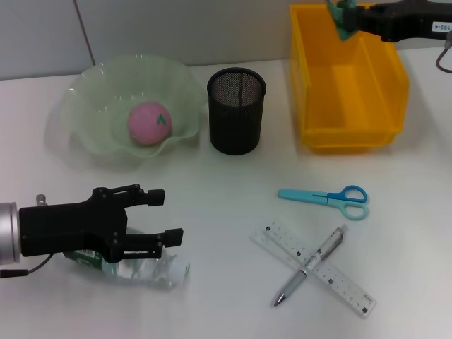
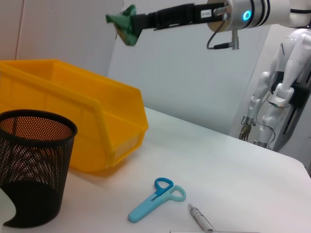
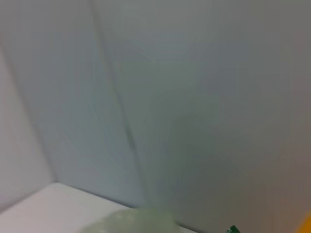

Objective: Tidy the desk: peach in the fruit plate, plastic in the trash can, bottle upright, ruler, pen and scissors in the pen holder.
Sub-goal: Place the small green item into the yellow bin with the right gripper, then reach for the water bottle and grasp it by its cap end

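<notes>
While the open left tool [image 1: 167, 215] half hides the bottle [image 1: 152, 269], the right tool [image 1: 351, 21] grips plastic [image 1: 342, 22].

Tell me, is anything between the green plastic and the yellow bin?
Nothing visible. The right pincer holds the green plastic above the yellow bin's open top, with only air below it.

Left gripper [image 1: 169, 216] is chunky matte black with a silver cylindrical wrist [image 1: 7, 229] and a thin black cable. Right arm [image 2: 252, 12] — white and silver, glowing blue ring light, white label sticker, grey cable dangling.
</notes>
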You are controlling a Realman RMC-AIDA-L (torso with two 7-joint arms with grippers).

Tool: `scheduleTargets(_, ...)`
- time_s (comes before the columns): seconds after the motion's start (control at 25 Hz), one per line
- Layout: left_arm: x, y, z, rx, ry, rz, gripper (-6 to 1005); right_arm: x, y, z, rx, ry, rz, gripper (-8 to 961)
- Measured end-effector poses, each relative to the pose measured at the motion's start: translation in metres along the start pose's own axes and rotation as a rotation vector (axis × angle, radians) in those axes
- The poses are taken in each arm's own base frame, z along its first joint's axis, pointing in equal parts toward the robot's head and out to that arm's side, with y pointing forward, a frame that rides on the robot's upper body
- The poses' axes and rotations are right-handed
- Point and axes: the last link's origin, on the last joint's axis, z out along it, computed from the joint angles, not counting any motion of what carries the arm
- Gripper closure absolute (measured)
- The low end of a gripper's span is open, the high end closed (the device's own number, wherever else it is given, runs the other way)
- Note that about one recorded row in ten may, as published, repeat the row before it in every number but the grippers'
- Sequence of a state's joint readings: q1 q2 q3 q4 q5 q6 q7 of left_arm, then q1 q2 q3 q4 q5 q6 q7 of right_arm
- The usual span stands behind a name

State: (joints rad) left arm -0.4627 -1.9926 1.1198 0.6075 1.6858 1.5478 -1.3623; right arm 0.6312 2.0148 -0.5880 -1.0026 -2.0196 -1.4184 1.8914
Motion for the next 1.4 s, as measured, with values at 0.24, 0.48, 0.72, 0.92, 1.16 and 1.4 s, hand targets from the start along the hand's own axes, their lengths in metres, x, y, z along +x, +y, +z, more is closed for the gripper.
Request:
scheduleTargets(0.24,0.001,0.0,0.001,-0.001,0.003,0.001,207,0.01,-0.019,0.001,0.133,0.076,0.019,899)
scheduleTargets(0.48,0.002,0.0,0.002,-0.004,0.005,0.002,210,0.016,-0.027,0.013,0.199,0.133,0.015,803)
scheduleTargets(0.72,0.001,0.0,0.002,-0.002,0.006,-0.002,212,0.017,-0.026,0.018,0.202,0.146,0.002,507)
scheduleTargets(0.92,0.0,0.001,0.001,0.001,0.009,-0.007,214,0.017,-0.023,0.02,0.195,0.136,0.002,398)
scheduleTargets(1.16,0.0,0.0,0.0,0.003,0.013,-0.007,216,0.014,-0.021,0.02,0.187,0.11,0.004,279)
scheduleTargets(1.4,0.001,0.001,-0.001,0.0,0.017,-0.007,218,0.009,-0.017,0.021,0.161,0.071,0.008,243)
